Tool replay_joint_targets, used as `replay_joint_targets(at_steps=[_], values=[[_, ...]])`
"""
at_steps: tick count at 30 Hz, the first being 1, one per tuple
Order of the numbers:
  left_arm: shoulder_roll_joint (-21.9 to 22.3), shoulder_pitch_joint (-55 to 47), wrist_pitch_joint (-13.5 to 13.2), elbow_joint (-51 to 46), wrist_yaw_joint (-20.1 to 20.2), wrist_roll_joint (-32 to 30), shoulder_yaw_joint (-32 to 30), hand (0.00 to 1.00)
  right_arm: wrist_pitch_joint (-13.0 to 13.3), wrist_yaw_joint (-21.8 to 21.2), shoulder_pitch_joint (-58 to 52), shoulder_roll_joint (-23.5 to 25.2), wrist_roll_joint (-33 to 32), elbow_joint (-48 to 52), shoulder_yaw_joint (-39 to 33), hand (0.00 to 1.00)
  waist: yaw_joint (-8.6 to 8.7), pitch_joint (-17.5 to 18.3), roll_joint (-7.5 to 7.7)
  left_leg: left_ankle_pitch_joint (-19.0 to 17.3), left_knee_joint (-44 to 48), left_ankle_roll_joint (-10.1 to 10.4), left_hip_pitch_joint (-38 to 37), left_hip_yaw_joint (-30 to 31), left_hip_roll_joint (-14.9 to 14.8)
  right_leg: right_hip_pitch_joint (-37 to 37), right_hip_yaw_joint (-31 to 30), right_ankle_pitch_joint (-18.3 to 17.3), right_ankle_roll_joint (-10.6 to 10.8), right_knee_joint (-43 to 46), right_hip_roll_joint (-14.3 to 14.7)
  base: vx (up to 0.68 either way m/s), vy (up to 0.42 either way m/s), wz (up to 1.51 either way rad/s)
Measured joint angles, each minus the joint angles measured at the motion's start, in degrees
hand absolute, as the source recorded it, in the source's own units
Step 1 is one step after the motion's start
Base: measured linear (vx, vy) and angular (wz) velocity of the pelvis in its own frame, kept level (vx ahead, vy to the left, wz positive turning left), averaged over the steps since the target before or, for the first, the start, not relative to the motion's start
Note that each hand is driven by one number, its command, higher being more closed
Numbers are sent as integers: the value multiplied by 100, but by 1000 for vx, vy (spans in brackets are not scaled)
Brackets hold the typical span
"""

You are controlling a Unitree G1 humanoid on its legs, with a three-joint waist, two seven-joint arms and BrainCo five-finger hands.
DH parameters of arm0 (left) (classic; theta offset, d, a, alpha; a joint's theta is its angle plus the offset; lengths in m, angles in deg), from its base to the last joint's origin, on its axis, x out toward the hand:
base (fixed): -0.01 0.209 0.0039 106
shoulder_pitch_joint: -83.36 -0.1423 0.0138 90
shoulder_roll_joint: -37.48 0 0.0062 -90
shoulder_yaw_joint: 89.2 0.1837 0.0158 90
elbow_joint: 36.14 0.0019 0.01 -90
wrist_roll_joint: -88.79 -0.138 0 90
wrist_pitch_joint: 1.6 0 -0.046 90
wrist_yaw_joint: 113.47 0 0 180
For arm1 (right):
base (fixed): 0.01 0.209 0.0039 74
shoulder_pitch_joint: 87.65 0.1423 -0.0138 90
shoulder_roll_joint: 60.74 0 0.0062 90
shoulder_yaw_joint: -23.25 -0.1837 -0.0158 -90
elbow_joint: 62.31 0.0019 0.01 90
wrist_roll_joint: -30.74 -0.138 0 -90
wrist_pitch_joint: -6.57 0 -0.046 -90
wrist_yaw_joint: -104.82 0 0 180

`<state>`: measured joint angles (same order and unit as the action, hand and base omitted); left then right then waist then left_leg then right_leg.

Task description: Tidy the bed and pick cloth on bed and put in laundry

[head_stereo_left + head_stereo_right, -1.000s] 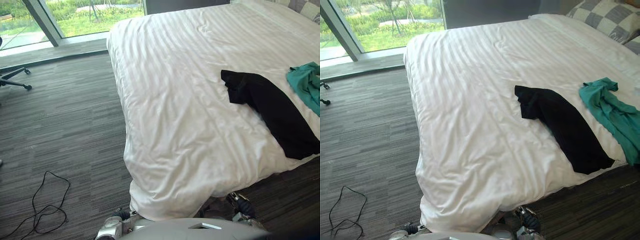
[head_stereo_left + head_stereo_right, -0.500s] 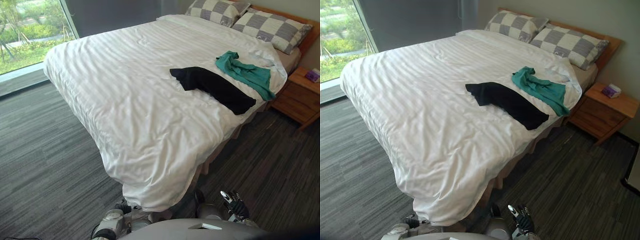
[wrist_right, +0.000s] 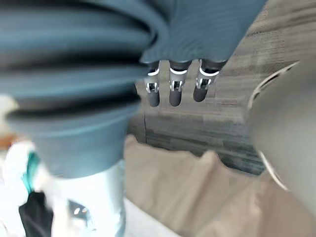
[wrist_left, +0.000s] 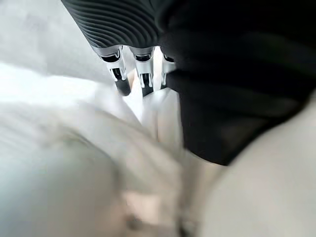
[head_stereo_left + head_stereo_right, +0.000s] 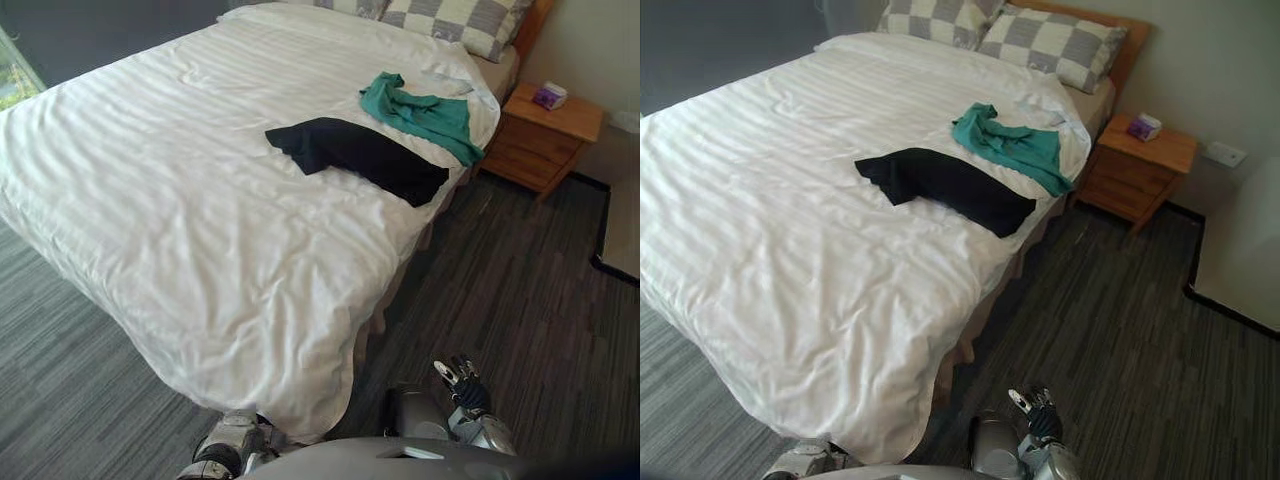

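The right robot hand (image 5: pixel 459 381) hangs over the carpet off the bed's (image 5: pixel 170 210) right side, fingers straight and empty. The left robot hand (image 4: pixel 120 74) is likewise slack against its overhang. The black cloth (image 5: pixel 358 158) lies well ahead by the bed's right edge, slanting toward it, with the teal cloth (image 5: pixel 420 108) beyond. The right robot hand looks nearer.

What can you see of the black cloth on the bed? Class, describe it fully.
The black cloth is a matt, soft-looking piece of fabric, long and narrow, lying flat and slightly rumpled on the white duvet. One end reaches the bed's side edge; the other points toward its middle. A teal cloth lies close beside it, nearer the pillows.
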<state>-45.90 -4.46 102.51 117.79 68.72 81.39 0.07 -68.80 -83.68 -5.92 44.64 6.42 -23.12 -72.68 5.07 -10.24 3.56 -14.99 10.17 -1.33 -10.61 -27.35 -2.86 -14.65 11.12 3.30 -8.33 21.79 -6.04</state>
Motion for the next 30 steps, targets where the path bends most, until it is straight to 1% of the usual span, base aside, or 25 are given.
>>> replay_joint_targets(at_steps=[1, 2, 3, 4, 5, 6, 7, 8, 9, 10, 12, 14, 15, 16, 17, 18, 19, 20, 21, 27, 29, 30], values=[[32, -61, -83, -15, -4, 9, 29, 0, -54, -39, 178, -64, 141, -236, -160, 0, -227, -29, -205, 158, -662, -84, 43, -14, -4, 199, 100, 264, 173, -561, 269, -291, 3, -170], [48, -155, -164, -75, -8, 4, 53, 0, -77, -30, 222, -200, 214, -316, -366, 0, -254, -71, -394, 894, -1214, 70, -79, -434, -92, 280, 1084, -739, 257, 664, 14, -217, -22, -180], [-32, -245, -212, -148, -19, 11, 65, 0, -93, -32, 261, -220, 256, -476, -422, 0, -278, -76, -254, 941, -1182, 21, -133, -727, 8, 591, 1356, -1292, 536, 958, -337, -196, -78, -148], [-34, -361, -231, -199, -39, 7, 79, 0, -118, -37, 205, -269, 333, -561, -441, 0, -282, -42, -224, 870, -965, 23, -105, -999, -77, 1105, 1525, -1639, 771, 789, -554, -100, -91, -108], [-18, -395, -231, -198, -69, 10, 75, 0, -116, -39, 186, -275, 368, -561, -431, 0, -308, -18, -244, 811, -832, 47, -54, -1113, -136, 1351, 1517, -1646, 868, 529, -610, -128, -151, -125], [-36, -478, -240, -199, -132, 16, 72, 0, -112, -53, 167, -240, 516, -566, -344, 0, -351, 39, -200, 718, -577, 137, 79, -1316, -221, 1810, 1358, -1410, 1219, -283, -701, -128, -199, -127], [-112, -526, -253, -196, -195, 30, 72, 0, -110, -83, 154, -161, 610, -611, -279, 0, -373, 106, -53, 691, -379, 188, 281, -1468, -251, 2094, 1095, -1321, 1541, -1242, -683, -132, -244, -107], [-62, -501, -253, -173, -254, 53, 75, 0, -111, -94, 190, -183, 636, -637, -273, 0, -339, 60, -137, 704, -340, 218, 326, -1463, -349, 2192, 1112, -1134, 1488, -1556, -526, -197, -287, -61], [-31, -549, -280, -175, -285, 131, 82, 0, -92, -100, 120, -225, 664, -618, -282, 0, -280, 56, -198, 856, -430, 292, 366, -1444, -398, 2256, 1098, -901, 1410, -1973, -345, -199, -249, -21], [3, -543, -344, -186, -345, 148, 84, 0, -120, -91, 18, -265, 640, -662, -341, 0, -259, 75, -273, 992, -559, 325, 341, -1456, -437, 2316, 1062, -773, 1361, -2204, -221, -195, -204, -22], [30, -620, -403, -187, -441, 178, 79, 0, -177, -88, -72, -344, 675, -656, -351, 0, -270, 112, -334, 1082, -592, 366, 330, -1483, -525, 2326, 993, -709, 1278, -2339, -93, -132, -125, -16], [46, -671, -534, -192, -555, 236, 50, 0, -216, -89, -87, -399, 750, -665, -347, 0, -294, 108, -302, 1148, -519, 383, 363, -1413, -611, 2335, 849, -633, 1174, -2443, 13, -107, -117, -21], [21, -727, -643, -196, -655, 376, -7, 0, -247, -93, -60, -407, 783, -777, -344, 0, -354, 99, -263, 1184, -479, 362, 371, -945, -607, 2331, 695, -583, 1135, -2495, 61, -53, -100, -42], [46, -752, -679, -197, -685, 432, -50, 0, -256, -98, -25, -411, 786, -821, -339, 0, -393, 103, -259, 1185, -481, 363, 369, -632, -603, 2317, 605, -559, 1126, -2512, 84, -25, -109, -73], [118, -785, -745, -197, -752, 516, -198, 0, -269, -130, 40, -434, 785, -902, -327, 0, -467, 104, -259, 1160, -504, 397, 352, 20, -579, 2297, 377, -494, 1120, -2576, 132, 8, -70, -78], [135, -815, -770, -195, -749, 598, -229, 0, -301, -187, 83, -462, 774, -935, -322, 0, -468, 107, -264, 1112, -522, 468, 346, 507, -562, 2261, 218, -438, 1129, -2633, 165, 13, -45, -76], [157, -824, -776, -193, -740, 622, -228, 0, -301, -234, 82, -462, 769, -935, -313, 0, -466, 114, -275, 1074, -531, 520, 339, 617, -559, 2235, 151, -398, 1140, -2665, 178, 10, 1, -66], [188, -830, -777, -189, -708, 619, -226, 0, -309, -312, 65, -481, 740, -938, -313, 0, -459, 139, -312, 972, -603, 589, 321, 567, -562, 2185, 39, -281, 1160, -2767, 206, 6, 15, -39], [13, -777, -710, 38, -447, 389, 170, 0, -549, -482, -58, -455, 356, -1152, -184, 0, -289, 356, -223, 1027, -1113, 372, 90, 619, -4, 2119, 27, 14, 1376, -2768, -211, 4, 15, -25], [11, -827, -724, 43, -447, 415, 169, 0, -553, -472, -57, -455, 333, -1152, -183, 0, -290, 354, -220, 1032, -1118, 364, 97, 636, 5, 2115, 35, 15, 1377, -2768, -217, 0, 0, 0], [7, -840, -782, 43, -451, 648, 162, 0, -568, -398, -50, -455, 310, -1149, -186, 0, -289, 347, -208, 1032, -1103, 363, 114, 638, 13, 2102, 37, 19, 1385, -2766, -228, 0, 0, 0], [0, -846, -847, 42, -453, 877, 149, 0, -577, -307, -44, -451, 301, -1148, -188, 0, -288, 332, -185, 1022, -1060, 359, 144, 631, 14, 2088, 36, 27, 1397, -2756, -237, 0, 0, 0]])
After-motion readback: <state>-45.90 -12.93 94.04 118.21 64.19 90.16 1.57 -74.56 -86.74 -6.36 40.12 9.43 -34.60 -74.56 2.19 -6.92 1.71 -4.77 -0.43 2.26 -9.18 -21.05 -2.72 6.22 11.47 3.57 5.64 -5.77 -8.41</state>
